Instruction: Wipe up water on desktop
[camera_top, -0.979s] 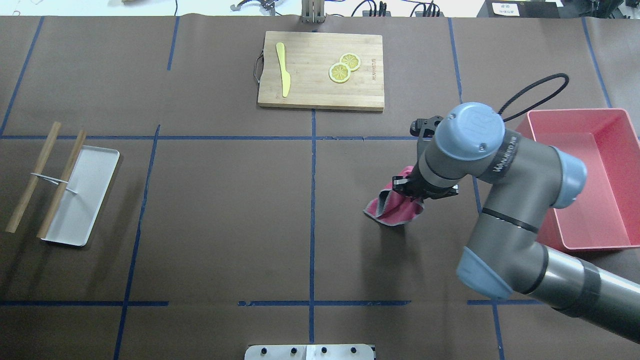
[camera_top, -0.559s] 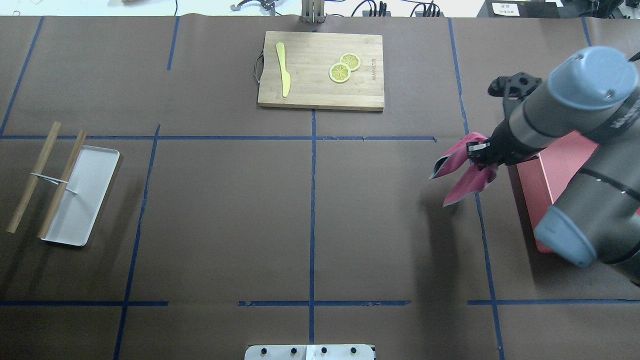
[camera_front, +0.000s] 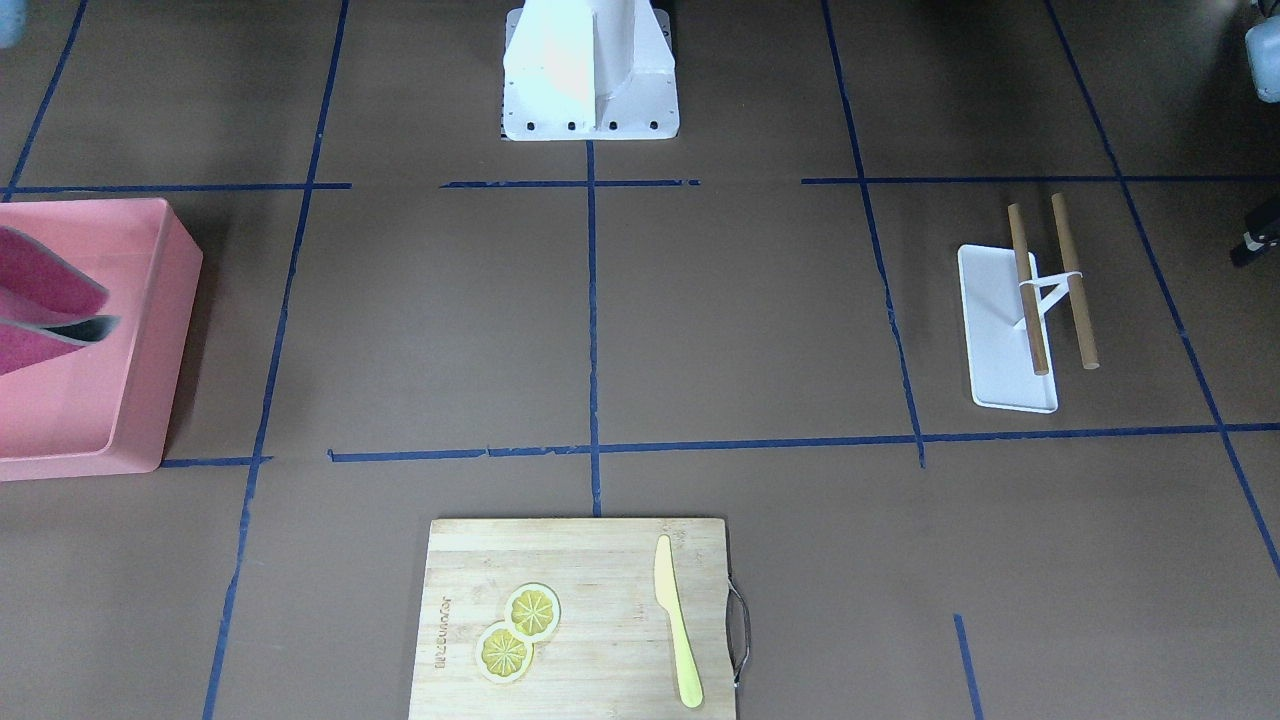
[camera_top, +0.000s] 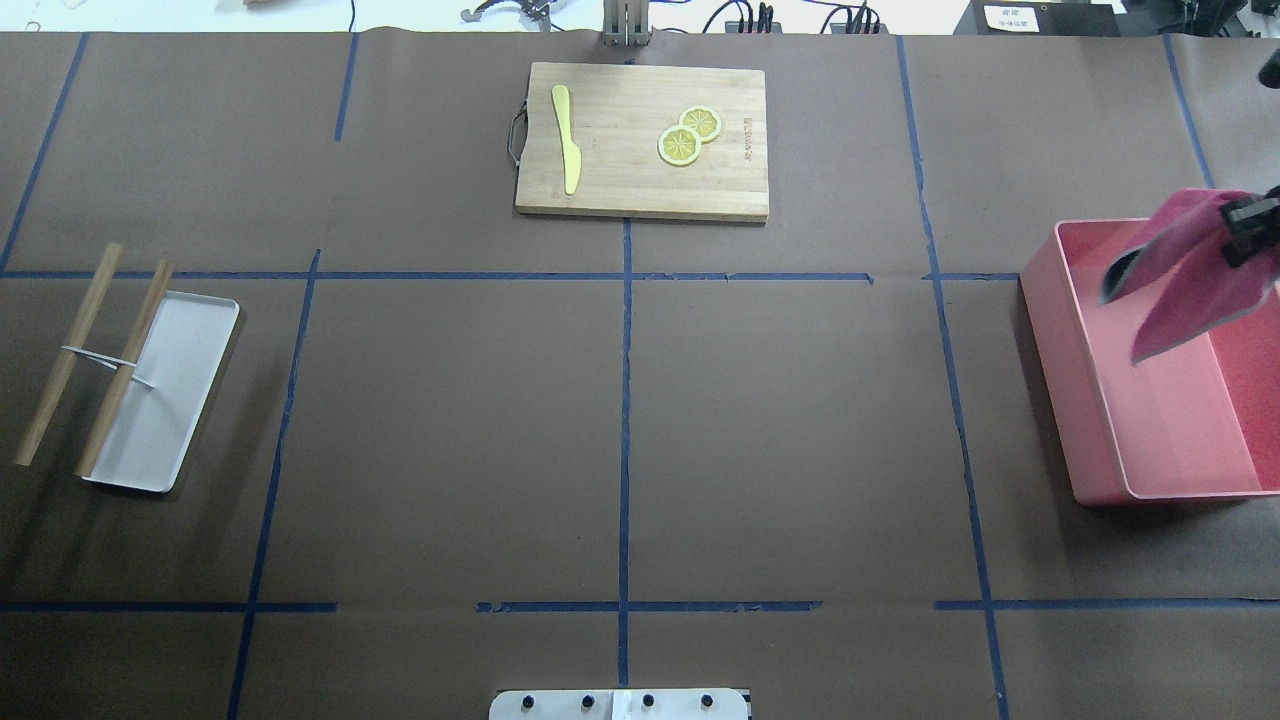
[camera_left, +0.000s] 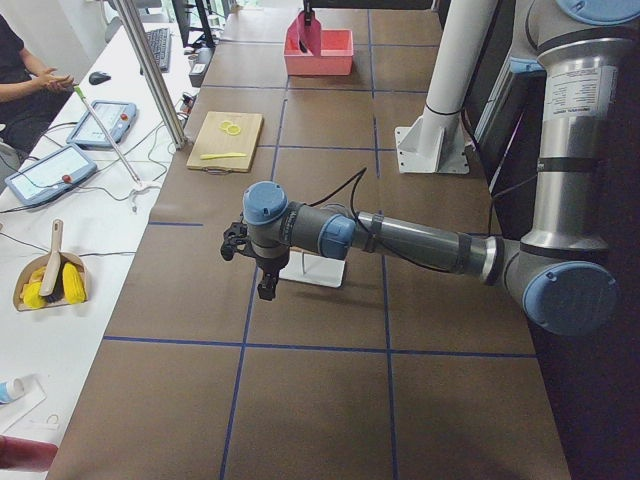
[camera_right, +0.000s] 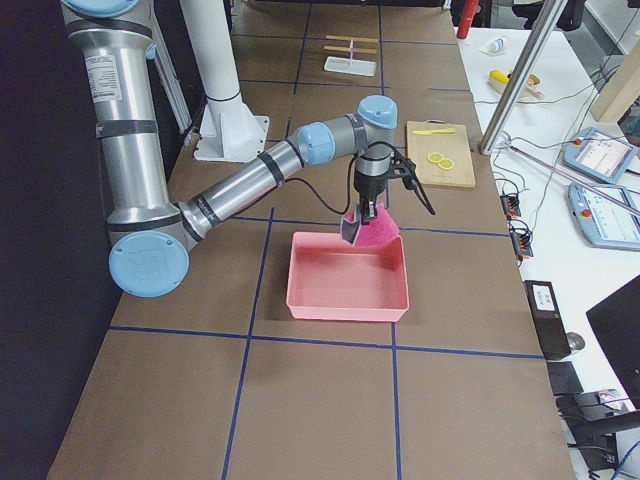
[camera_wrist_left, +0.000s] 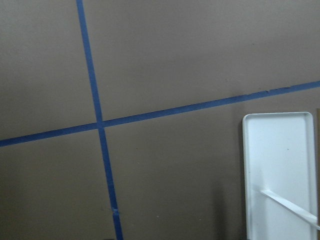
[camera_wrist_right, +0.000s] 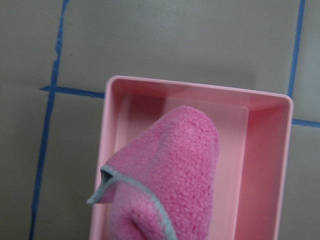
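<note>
The desktop (camera_top: 450, 420) is matte brown with blue tape lines; I see no water on it. My right gripper (camera_top: 1255, 222) is shut on a pink cloth (camera_top: 1185, 275) with a grey edge. It holds the cloth hanging above the far end of the pink bin (camera_top: 1075, 400). The cloth also shows in the right wrist view (camera_wrist_right: 170, 175), over the bin (camera_wrist_right: 280, 165), and in the exterior right view (camera_right: 374, 232). My left gripper (camera_left: 266, 290) hovers above the desktop near the white tray (camera_left: 315, 270); it is open.
A bamboo cutting board (camera_top: 640, 190) with a yellow knife (camera_top: 567, 140) and two lemon slices (camera_top: 688, 135) lies at the far middle. A white tray (camera_top: 165, 390) with two wooden sticks (camera_top: 65, 360) sits at the left. The robot base (camera_front: 590, 70) stands at the near edge.
My right arm has swung right with the pink cloth, from the desktop right of centre to above the pink bin. My left gripper has moved a little; the rest has not moved.
</note>
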